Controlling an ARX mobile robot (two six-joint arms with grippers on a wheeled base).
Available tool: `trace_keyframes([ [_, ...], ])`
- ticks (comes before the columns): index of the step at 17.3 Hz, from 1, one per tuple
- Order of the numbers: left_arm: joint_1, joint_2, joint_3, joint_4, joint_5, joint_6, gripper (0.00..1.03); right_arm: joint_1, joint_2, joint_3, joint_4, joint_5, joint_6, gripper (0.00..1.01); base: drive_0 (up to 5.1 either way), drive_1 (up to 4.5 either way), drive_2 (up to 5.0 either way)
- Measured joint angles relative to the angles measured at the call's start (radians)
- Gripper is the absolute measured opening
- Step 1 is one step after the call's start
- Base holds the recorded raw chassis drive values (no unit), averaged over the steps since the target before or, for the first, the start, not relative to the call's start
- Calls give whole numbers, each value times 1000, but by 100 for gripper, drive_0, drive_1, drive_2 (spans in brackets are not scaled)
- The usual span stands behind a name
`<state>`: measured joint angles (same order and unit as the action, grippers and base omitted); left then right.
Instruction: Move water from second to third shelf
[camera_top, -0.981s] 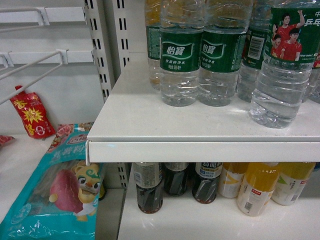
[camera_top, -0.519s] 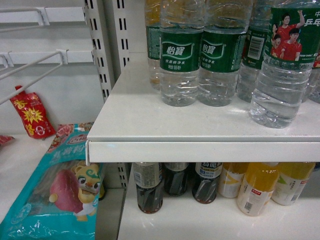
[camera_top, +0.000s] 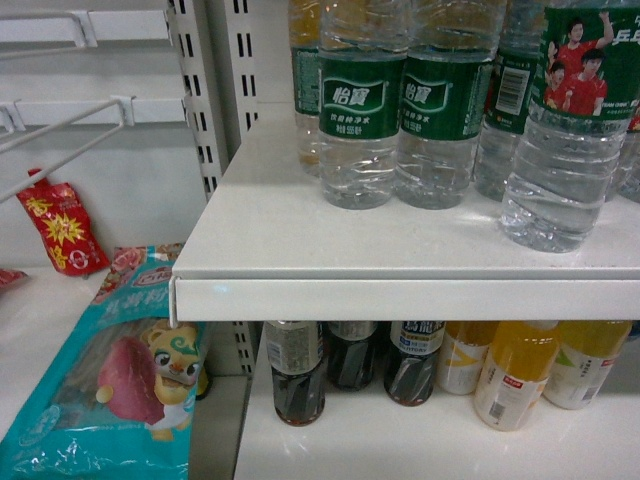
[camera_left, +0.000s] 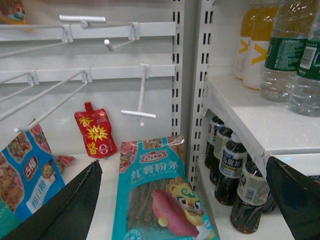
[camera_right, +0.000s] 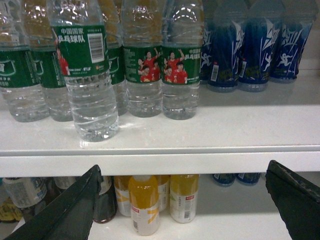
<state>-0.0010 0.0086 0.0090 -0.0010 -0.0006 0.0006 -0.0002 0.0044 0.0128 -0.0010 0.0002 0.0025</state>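
Clear water bottles (camera_top: 360, 110) with green labels stand in rows on the upper white shelf (camera_top: 290, 230). One bottle (camera_top: 565, 140) stands forward of the rest near the shelf's front edge; in the right wrist view it (camera_right: 90, 75) is at the upper left. My right gripper (camera_right: 183, 167) is open and empty, in front of and slightly below that shelf's edge. My left gripper (camera_left: 182, 162) is open and empty, in front of the bay to the left, over a teal noodle packet (camera_left: 160, 200). Neither gripper shows in the head view.
The lower shelf (camera_top: 400, 445) holds dark tea bottles (camera_top: 298, 375) and yellow juice bottles (camera_top: 515, 375). Blue drink bottles (camera_right: 250, 45) stand to the right of the water. The left bay has wire hooks (camera_left: 60, 95), a red pouch (camera_top: 60, 225) and snack bags (camera_left: 27, 175).
The head view has shifted slightly, so everything sits a little higher in the frame. Nothing on the shelves has moved.
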Motion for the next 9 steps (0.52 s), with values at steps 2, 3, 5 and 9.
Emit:
trace_keyframes([
  [2,0,0,0,0,0,0,98,0,0,0,0,0,0,98,0,0,0],
  [3,0,0,0,0,0,0,98,0,0,0,-1,0,0,98,0,0,0],
  [5,0,0,0,-2,0,0,98,0,0,0,-2,-1,-1,98,0,0,0],
  [9,0,0,0,-3,0,0,98,0,0,0,-3,-1,-2,98,0,0,0],
])
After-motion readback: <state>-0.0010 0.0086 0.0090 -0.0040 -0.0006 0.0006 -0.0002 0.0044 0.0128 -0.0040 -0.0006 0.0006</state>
